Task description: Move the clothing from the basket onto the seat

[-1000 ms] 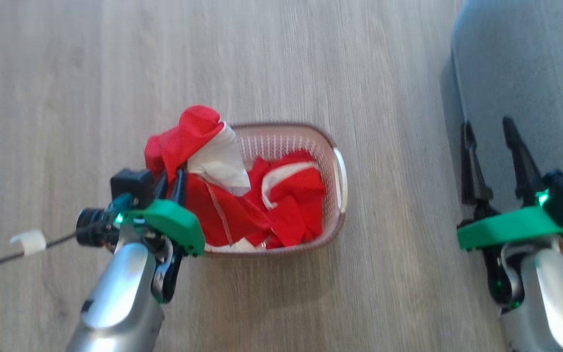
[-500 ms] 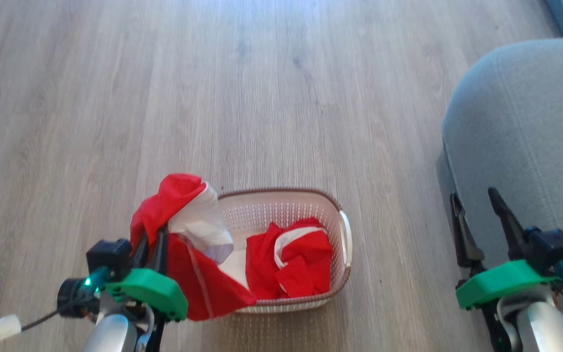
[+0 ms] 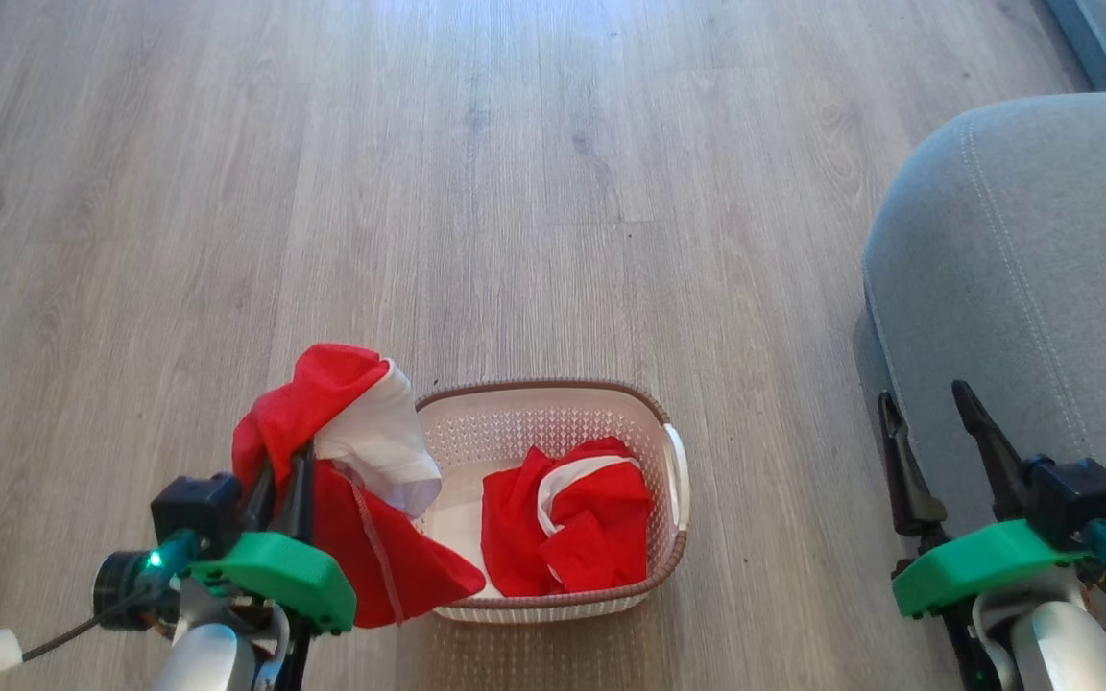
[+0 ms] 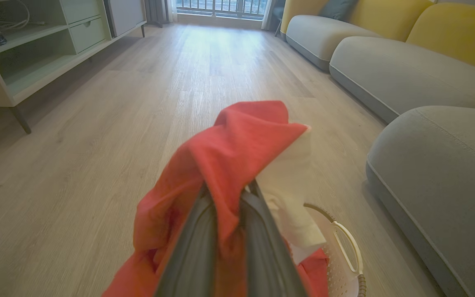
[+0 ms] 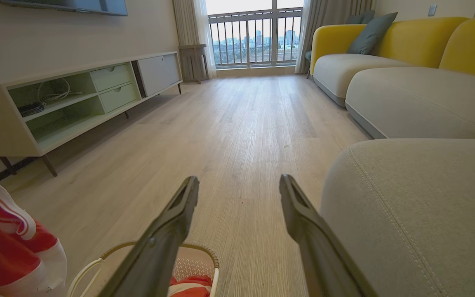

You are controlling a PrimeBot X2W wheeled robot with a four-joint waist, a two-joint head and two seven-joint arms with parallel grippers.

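Left gripper (image 3: 284,470) clamped on a red-and-white garment (image 3: 323,408), held up at the basket's left end.
The garment drapes over the closed fingers and hangs past the rim of the basket (image 3: 534,387). A second red piece (image 3: 572,523) with white trim lies bunched inside the basket, on the wood floor (image 3: 515,192). The right gripper (image 3: 923,393), fingers spread and holding nothing, hovers at the edge of the grey seat (image 3: 1043,288).

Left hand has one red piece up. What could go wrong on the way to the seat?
The held garment hangs low over the basket rim; its tail could snag and drag the basket. The left hand pinches only a fold, so it might slip during the swing to the seat. The open right hand sits in that path.
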